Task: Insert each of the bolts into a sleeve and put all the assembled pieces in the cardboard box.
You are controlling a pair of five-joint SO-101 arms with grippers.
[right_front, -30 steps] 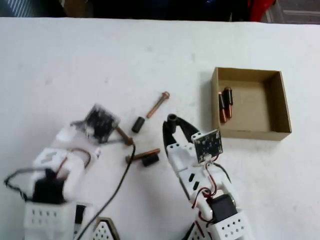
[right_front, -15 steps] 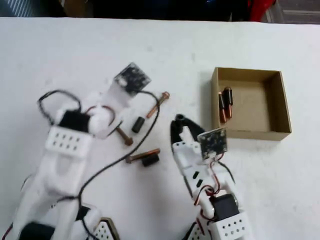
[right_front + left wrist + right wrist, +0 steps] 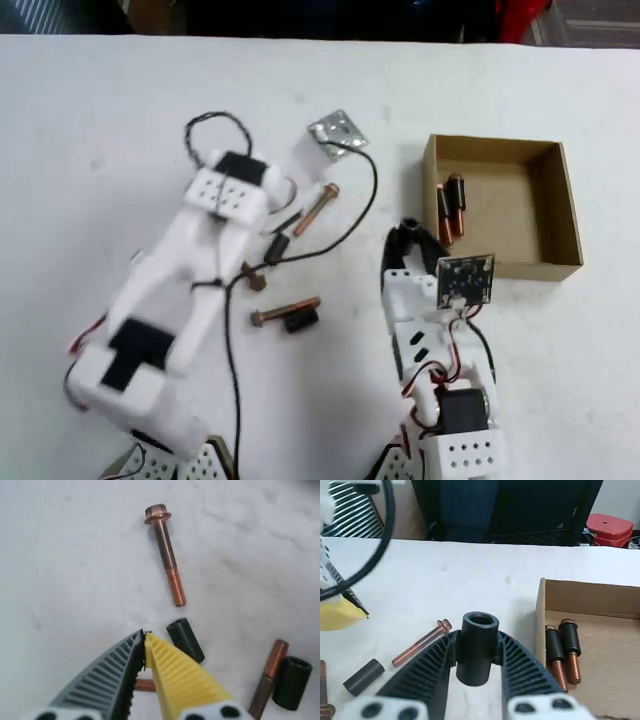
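While a dark chair [image 3: 470,510] is glimpsed behind the white table [image 3: 120,100], a sleeve [image 3: 479,650] is gripped upright in the right claw [image 3: 477,641] beside the box [image 3: 570,205]; the left claw [image 3: 144,636] is closed tip to tip near a loose bolt [image 3: 165,555].

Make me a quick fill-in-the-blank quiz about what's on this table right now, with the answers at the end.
1. The right gripper is clamped on an upright black ____.
2. The cardboard box holds ____ assembled pieces.
3. The left gripper has its jaws ____.
4. The number of bolts lying on the table outside the box is ____.

Missing words: sleeve; two; shut; three.
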